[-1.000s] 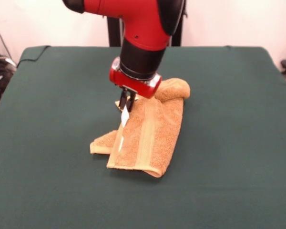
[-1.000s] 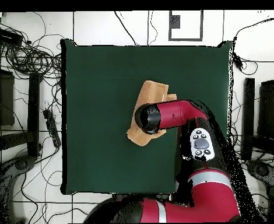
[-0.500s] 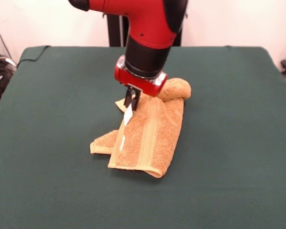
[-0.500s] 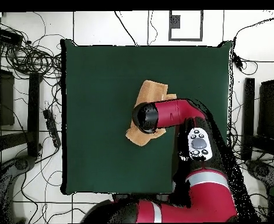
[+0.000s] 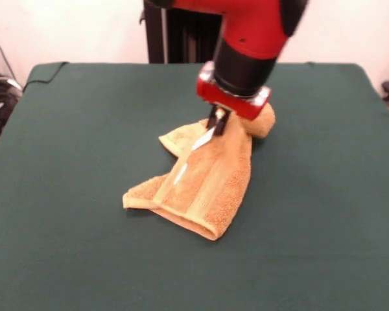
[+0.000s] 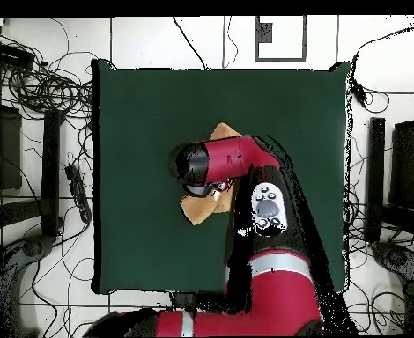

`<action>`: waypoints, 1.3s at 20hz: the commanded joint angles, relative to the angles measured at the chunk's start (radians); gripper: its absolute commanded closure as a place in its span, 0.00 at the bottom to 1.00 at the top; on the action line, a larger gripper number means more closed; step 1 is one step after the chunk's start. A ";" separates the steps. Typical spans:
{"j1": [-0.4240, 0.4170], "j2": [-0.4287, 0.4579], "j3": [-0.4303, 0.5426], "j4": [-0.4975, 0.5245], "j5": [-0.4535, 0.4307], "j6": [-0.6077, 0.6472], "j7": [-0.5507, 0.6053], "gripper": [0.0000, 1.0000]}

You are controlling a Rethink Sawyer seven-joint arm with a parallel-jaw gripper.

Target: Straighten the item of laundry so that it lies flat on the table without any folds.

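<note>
Towel: we count one small orange-tan terry towel (image 5: 204, 181), crumpled and folded over itself near the middle of the table, a little toward its far side in the front view.
Towel shape: we see a long doubled panel running down toward the camera, a small flap (image 5: 142, 193) sticking out at its lower left, a pointed corner (image 5: 175, 139) lying on the table at the upper left, and a rounded bunch (image 5: 262, 122) just under the arm.
Labels: we make out two small white labels (image 5: 201, 138), seen as thin strips, one just below the gripper and one further down the towel's edge; no writing on them can be read.
Woven bands: we see one flat paler band (image 5: 193, 210) along the folded lower edge; a second we cannot pick out.
Gripper: one gripper (image 5: 218, 121), its dark fingers (image 5: 221, 119) drawn together and pinching the towel's upper edge beside the upper label, as best we can judge from the front view.
Arm: one red and black arm (image 5: 246, 45) comes down over the towel's upper end; in the overhead view the arm (image 6: 219, 163) covers most of the towel (image 6: 200, 204), leaving a part at either end showing.
Table: one large rectangular table covered in dark green cloth (image 5: 65, 246), far bigger than the towel.
Surroundings: we see tangled black cables (image 6: 43, 88) on the tiled floor beside the table in the overhead view.
</note>
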 commanded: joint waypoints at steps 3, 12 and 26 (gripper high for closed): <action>0.111 0.072 0.006 -0.065 0.097 0.174 0.198 1.00; 0.165 0.119 -0.025 -0.148 0.162 0.234 0.244 1.00; 0.246 0.203 -0.094 -0.212 0.220 0.086 0.334 1.00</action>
